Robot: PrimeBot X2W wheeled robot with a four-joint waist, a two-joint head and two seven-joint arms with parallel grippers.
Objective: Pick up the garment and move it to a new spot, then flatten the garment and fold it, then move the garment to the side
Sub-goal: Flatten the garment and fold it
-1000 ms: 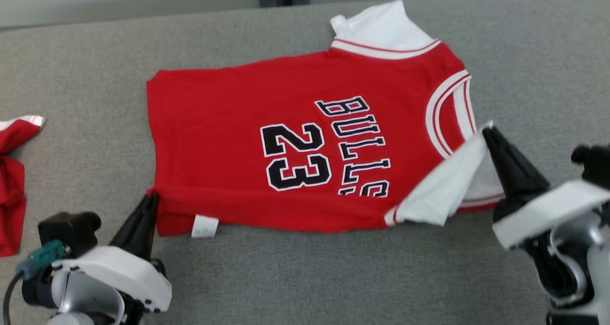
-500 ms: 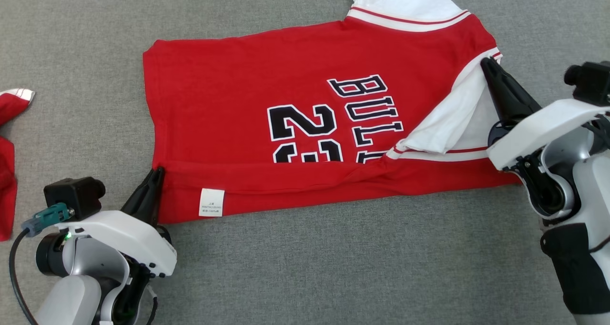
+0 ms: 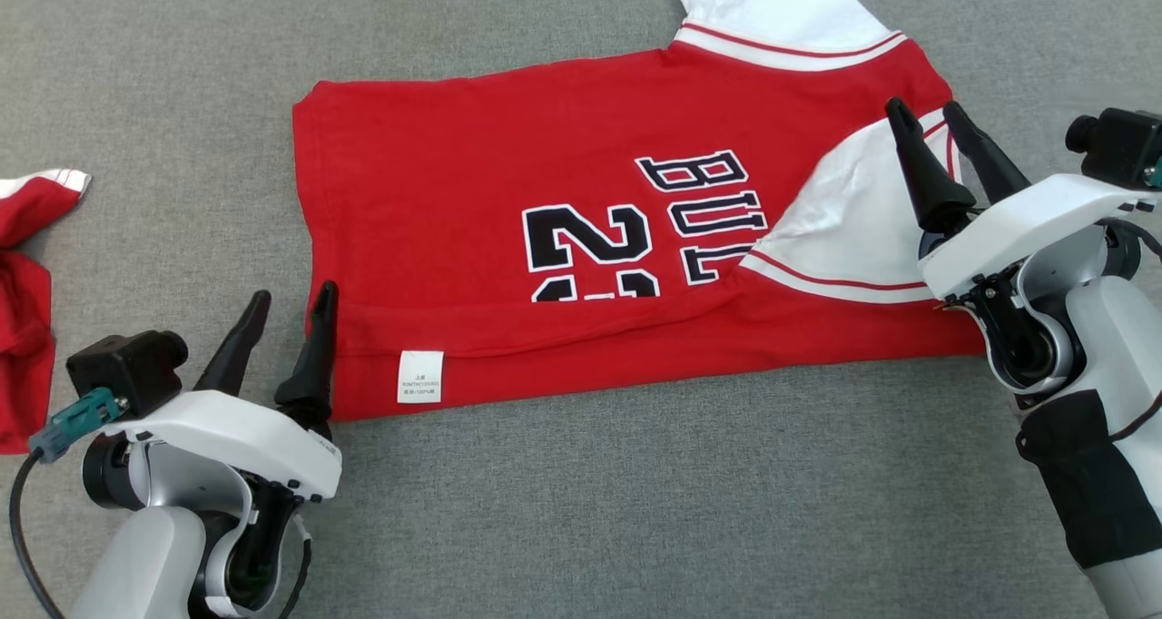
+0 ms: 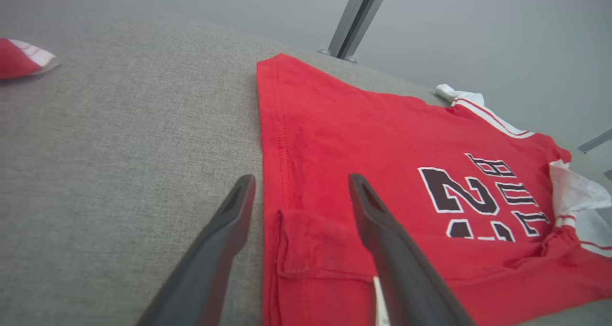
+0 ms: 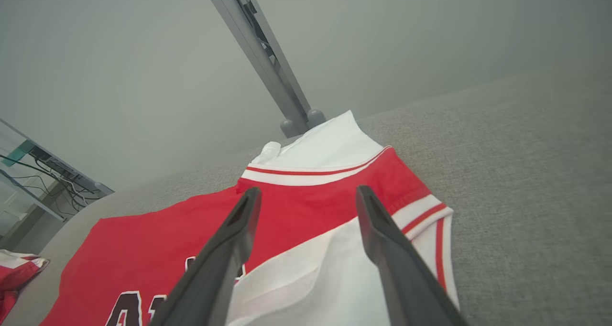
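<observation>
Gaping at the garment's (image 3: 472, 174) ends: left tool (image 3: 296, 292), right tool (image 3: 922, 105)

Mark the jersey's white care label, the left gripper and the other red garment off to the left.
white care label (image 3: 420, 377), head view, middle of the tag.
left gripper (image 3: 296, 290), head view, midway between its open fingertips.
other red garment (image 3: 20, 329), head view, red fabric near the left edge.

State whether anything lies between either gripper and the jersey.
Nothing visible does. The left gripper is open at the jersey's near hem corner, and the right gripper is open over its folded white sleeve. Another red garment lies apart, far left.
</observation>
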